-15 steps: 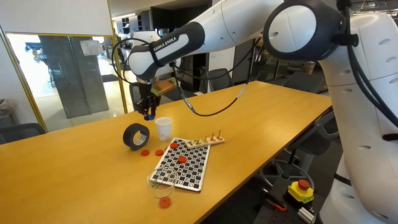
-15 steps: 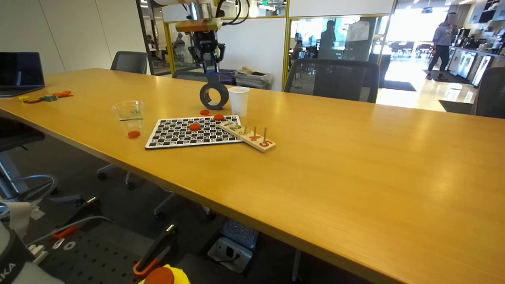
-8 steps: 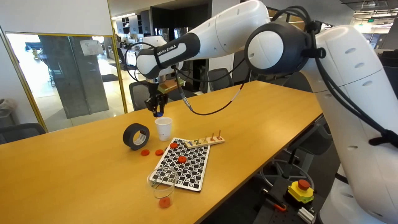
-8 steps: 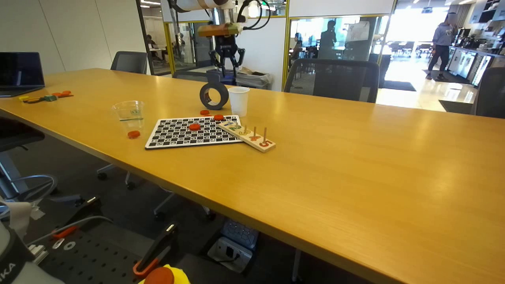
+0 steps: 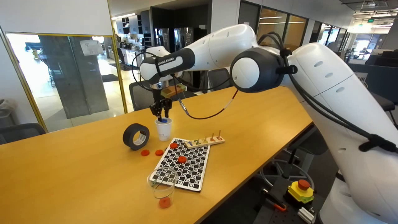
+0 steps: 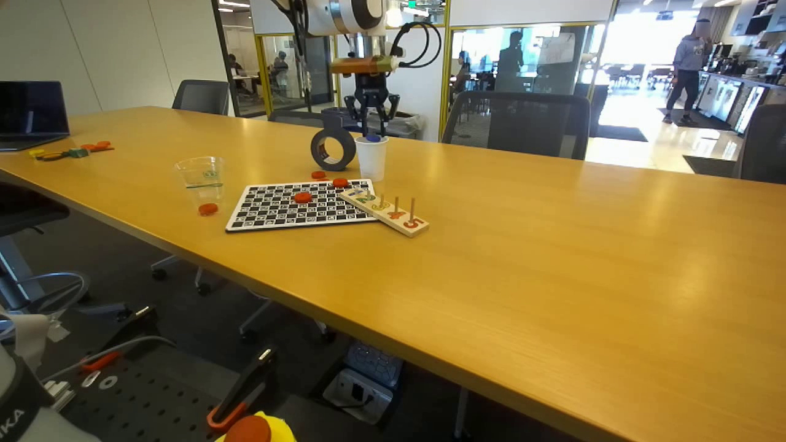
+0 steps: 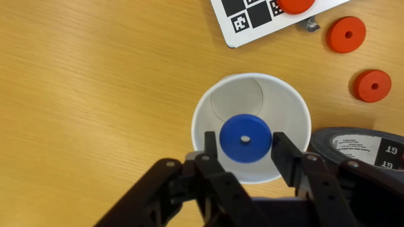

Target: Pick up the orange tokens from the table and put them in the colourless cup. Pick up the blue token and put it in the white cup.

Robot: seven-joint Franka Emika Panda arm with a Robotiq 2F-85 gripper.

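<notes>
The blue token (image 7: 245,138) is over the mouth of the white cup (image 7: 285,108), between my fingertips. My gripper (image 7: 244,140) is open: a thin gap shows on the token's left, and its right edge meets or nearly meets the other finger. In an exterior view the blue token (image 5: 164,121) sits at the white cup's (image 5: 164,132) rim, just under the gripper (image 5: 163,118). Two orange tokens (image 5: 145,152) lie on the table (image 5: 77,177) and two (image 5: 182,159) on the checkered board. One orange token (image 5: 164,202) shows at the bottom of the colourless cup (image 5: 156,196).
A black tape roll (image 5: 136,137) stands on edge close beside the white cup. The checkered board (image 5: 191,177) lies in front, with a numbered wooden peg strip (image 5: 205,142) over its corner. A laptop (image 6: 31,116) and tools (image 6: 73,152) lie farther along the table.
The gripper has moved sideways from above the tape roll to the white cup and come down, bringing the blue token to the rim. The fingers now stand slightly off the token.
</notes>
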